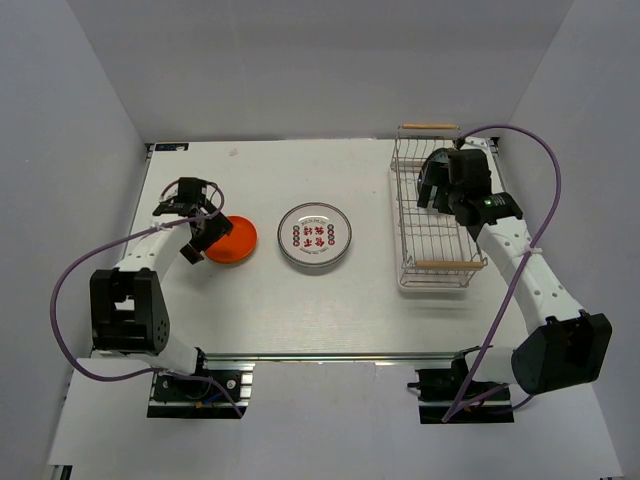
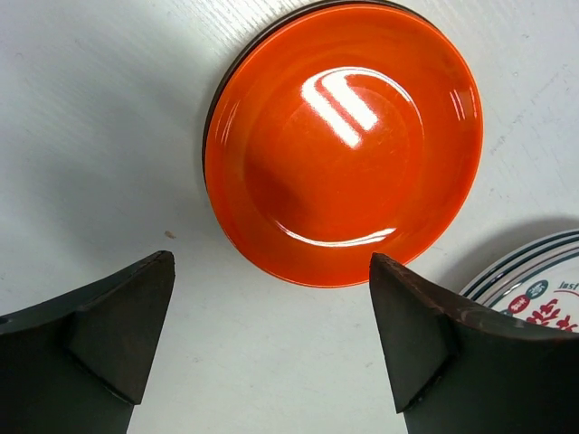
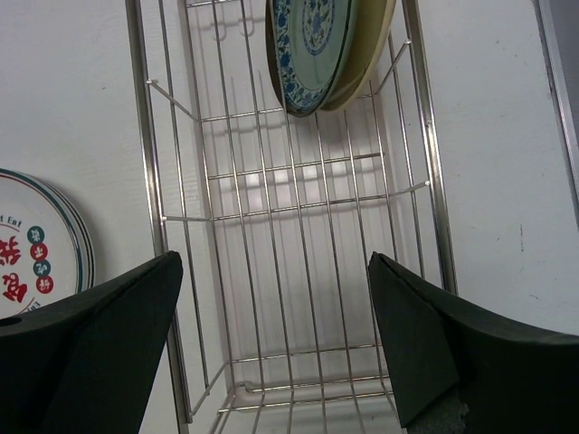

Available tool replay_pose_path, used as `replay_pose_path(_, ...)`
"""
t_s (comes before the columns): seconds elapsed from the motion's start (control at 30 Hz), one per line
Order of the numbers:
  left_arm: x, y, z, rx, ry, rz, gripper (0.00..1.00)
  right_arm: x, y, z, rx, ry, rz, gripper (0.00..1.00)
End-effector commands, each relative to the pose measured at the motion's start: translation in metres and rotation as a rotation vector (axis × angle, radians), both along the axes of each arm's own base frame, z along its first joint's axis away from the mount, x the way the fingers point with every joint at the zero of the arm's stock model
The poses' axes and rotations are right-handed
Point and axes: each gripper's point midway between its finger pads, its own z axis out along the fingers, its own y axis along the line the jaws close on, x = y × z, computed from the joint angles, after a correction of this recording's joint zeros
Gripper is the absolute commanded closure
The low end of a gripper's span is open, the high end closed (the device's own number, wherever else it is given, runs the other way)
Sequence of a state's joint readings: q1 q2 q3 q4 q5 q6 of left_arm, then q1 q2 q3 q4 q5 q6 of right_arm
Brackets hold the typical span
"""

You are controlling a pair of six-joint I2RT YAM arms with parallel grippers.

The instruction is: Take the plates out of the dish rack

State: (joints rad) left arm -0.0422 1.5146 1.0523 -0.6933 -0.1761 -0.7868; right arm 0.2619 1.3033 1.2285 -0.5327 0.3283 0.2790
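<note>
Plates lie flat on the white table (image 1: pixel 300 310) and more stand in the rack. At the left, the left gripper (image 1: pixel 203 226) hangs just beside the glossy, plain orange plate (image 1: pixel 233 240), its fingers spread wide and gripping nothing. In the middle sits a stack of plates, the top one white with red round marks and a grey rim. At the right, the silver wire dish rack (image 1: pixel 430 248) (a wooden bar at each short end) holds plates on edge, one with a blue-figured face and a tan one. The right gripper (image 1: pixel 432 186) hovers over the rack, fingers wide and empty.
</note>
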Motion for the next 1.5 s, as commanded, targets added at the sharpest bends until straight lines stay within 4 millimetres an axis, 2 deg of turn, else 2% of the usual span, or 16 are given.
replay_pose_path(0.0,0.007,0.003,0.010,0.010,-0.011,0.014,0.02,0.004,-0.011,0.004,-0.028,-0.011,-0.032,0.11)
replay_pose_path(0.07,0.011,0.001,0.019,0.002,-0.034,-0.004,0.02,0.011,-0.012,0.001,-0.028,0.006,-0.036,0.11)
replay_pose_path(0.2,0.022,-0.011,0.053,-0.011,-0.119,-0.071,0.02,0.029,-0.014,-0.003,-0.039,0.023,-0.034,0.11)
replay_pose_path(0.33,0.029,-0.017,0.094,-0.028,-0.251,-0.113,0.02,0.059,-0.019,0.002,-0.092,0.014,-0.030,0.11)
replay_pose_path(0.4,0.025,-0.018,0.106,-0.019,-0.312,-0.139,0.02,0.074,-0.020,0.006,-0.118,0.021,-0.032,0.11)
replay_pose_path(0.43,0.025,-0.017,0.108,-0.015,-0.330,-0.145,0.02,0.082,-0.020,-0.001,-0.138,0.033,-0.030,0.11)
replay_pose_path(0.5,0.021,-0.017,0.107,-0.010,-0.333,-0.149,0.02,0.095,-0.023,0.007,-0.156,0.003,-0.045,0.11)
replay_pose_path(0.53,0.020,-0.016,0.107,-0.004,-0.332,-0.148,0.02,0.102,-0.026,-0.002,-0.183,0.023,-0.059,0.11)
replay_pose_path(0.57,0.020,-0.016,0.107,-0.003,-0.331,-0.149,0.02,0.109,-0.027,0.007,-0.186,0.006,-0.069,0.11)
replay_pose_path(0.63,0.019,-0.015,0.104,-0.001,-0.315,-0.148,0.02,0.118,-0.029,-0.003,-0.214,0.033,-0.079,0.11)
replay_pose_path(0.7,0.020,-0.014,0.101,0.001,-0.303,-0.146,0.02,0.130,-0.033,-0.001,-0.238,0.015,-0.085,0.11)
replay_pose_path(0.83,0.021,-0.015,0.092,-0.001,-0.267,-0.155,0.02,0.152,-0.040,-0.014,-0.284,0.019,-0.131,0.11)
replay_pose_path(1.07,0.023,-0.015,0.084,0.001,-0.242,-0.155,0.02,0.168,-0.037,-0.035,-0.283,0.042,-0.099,0.11)
replay_pose_path(1.33,0.023,-0.014,0.083,0.007,-0.240,-0.156,0.02,0.175,-0.039,-0.054,-0.232,0.069,-0.106,0.12)
replay_pose_path(1.4,0.023,-0.014,0.083,0.008,-0.240,-0.158,0.02,0.176,-0.038,-0.057,-0.212,0.071,-0.101,0.15)
replay_pose_path(1.47,0.024,-0.015,0.082,0.005,-0.242,-0.159,0.02,0.177,-0.037,-0.058,-0.190,0.070,-0.100,0.24)
